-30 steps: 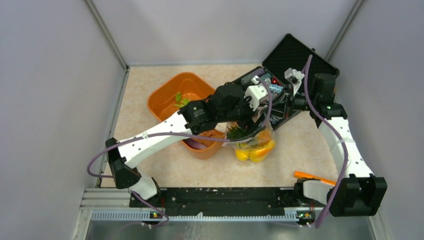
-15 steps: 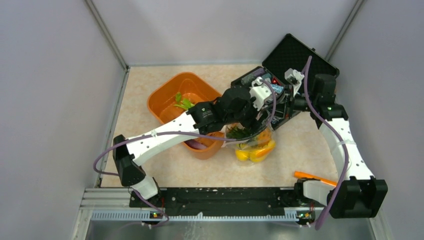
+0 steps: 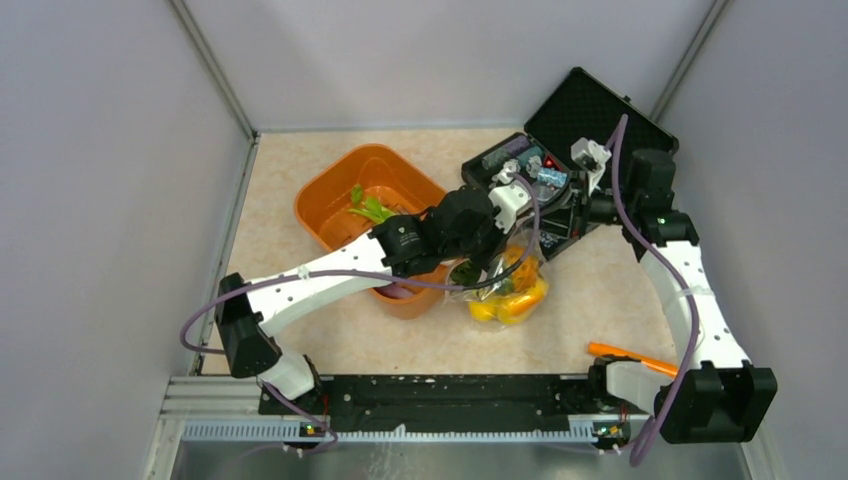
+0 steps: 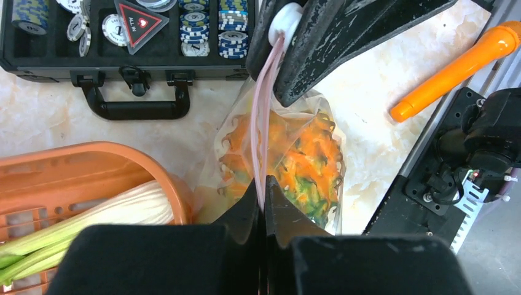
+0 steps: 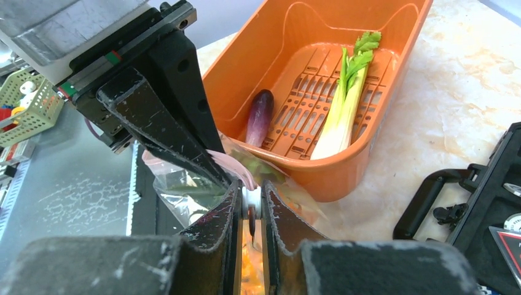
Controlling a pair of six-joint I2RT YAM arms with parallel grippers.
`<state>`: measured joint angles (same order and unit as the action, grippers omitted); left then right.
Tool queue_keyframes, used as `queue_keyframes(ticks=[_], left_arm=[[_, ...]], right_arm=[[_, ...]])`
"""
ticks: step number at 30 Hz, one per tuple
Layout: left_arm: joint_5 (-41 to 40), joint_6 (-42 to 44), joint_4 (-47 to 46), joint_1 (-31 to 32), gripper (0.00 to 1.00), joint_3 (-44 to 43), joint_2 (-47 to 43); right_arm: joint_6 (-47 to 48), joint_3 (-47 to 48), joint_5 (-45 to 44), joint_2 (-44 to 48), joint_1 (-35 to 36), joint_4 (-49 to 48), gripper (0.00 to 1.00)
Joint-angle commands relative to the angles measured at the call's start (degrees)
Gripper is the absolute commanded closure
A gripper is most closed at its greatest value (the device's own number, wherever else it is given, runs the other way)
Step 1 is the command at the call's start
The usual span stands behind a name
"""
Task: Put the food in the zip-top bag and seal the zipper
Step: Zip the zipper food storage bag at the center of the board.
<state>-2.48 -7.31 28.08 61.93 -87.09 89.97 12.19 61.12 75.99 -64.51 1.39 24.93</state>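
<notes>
Two grippers now hold one strip. A second ago the left gripper stood with its jaws wide apart over the mouth of the clear crinkly zip-top bag. Its jaws are now pressed together on the thin pinkish-red zipper at the near end of the mouth. The right gripper has not changed: its jaws are clamped on the far end of the same strip.

Result: the strip bends in a slack curve between the two grips, with the mouth narrow.

Position: the bag hangs from the grips near the middle of the table. It sits between the orange plastic tub, toward the far left corner, and the open black case at the far right corner.

Contents: yellow and orange toy fruit show through the plastic.

Caution: the purple toy eggplant and the green-white leafy stalk lie in the tub, outside the bag. The closing grip suggests that sealing is beginning. If the strip is pressed shut now, the loading step would remain incomplete. Whether any length of the strip is already locked cannot be determined.
</notes>
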Motion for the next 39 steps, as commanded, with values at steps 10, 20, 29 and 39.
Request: queue_keyframes(ticks=[10,20,29,39], left_arm=[[15.07,8.19,-1.14,-3.78,1.00,6.73,-12.56],[32.92,17.50,6.32,-8.93,1.00,11.44,-21.67],[37.09,19.50,6.46,-8.89,1.00,8.82,-17.75],[35.72,19.34,5.63,-8.93,1.00,8.22,-16.54]], right_arm=[[-19.93,-6.98,2.99,9.89,0.37,-26.05,0.27],[-16.23,-13.84,7.45,12.53,4.88,-30.40,0.25],[-13.42,-12.87,7.89,10.29,11.34,-26.22,0.34],[-5.77,-13.68,1.00,9.32,16.80,-17.41,0.68]])
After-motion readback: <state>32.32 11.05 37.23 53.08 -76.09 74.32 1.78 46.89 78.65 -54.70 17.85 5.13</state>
